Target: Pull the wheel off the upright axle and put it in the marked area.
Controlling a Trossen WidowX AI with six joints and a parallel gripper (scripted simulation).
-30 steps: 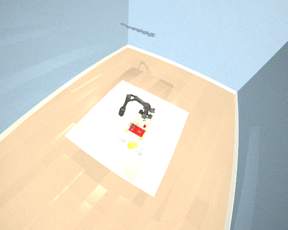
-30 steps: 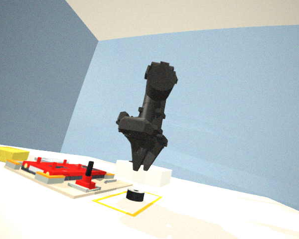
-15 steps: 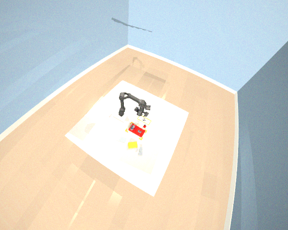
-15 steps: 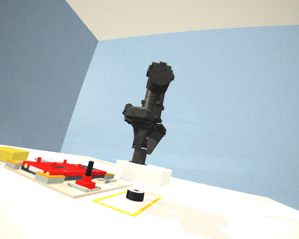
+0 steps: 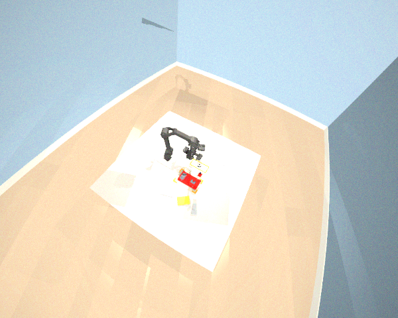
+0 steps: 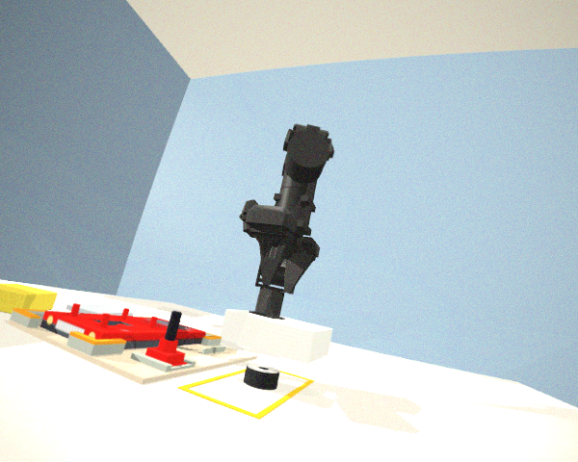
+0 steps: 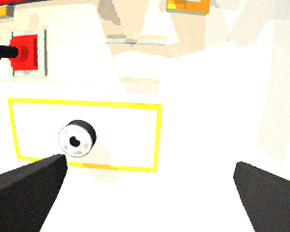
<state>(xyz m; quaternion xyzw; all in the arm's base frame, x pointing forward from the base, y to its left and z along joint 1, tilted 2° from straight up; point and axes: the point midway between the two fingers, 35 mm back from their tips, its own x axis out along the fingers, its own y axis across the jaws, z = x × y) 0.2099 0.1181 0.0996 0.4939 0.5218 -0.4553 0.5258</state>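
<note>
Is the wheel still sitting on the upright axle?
No, the wheel lies flat on the table inside the yellow outline, apart from the bare black axle on its red base.

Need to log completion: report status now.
Gripper open, raised, touching nothing. Wheel lying flat inside yellow marked area. Axle bare. Nothing in the way.

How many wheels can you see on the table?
1. The black wheel lies flat inside the yellow marked area, just in front of the white block. The upright axle beside it is bare. Another could hide behind the red board.
</note>
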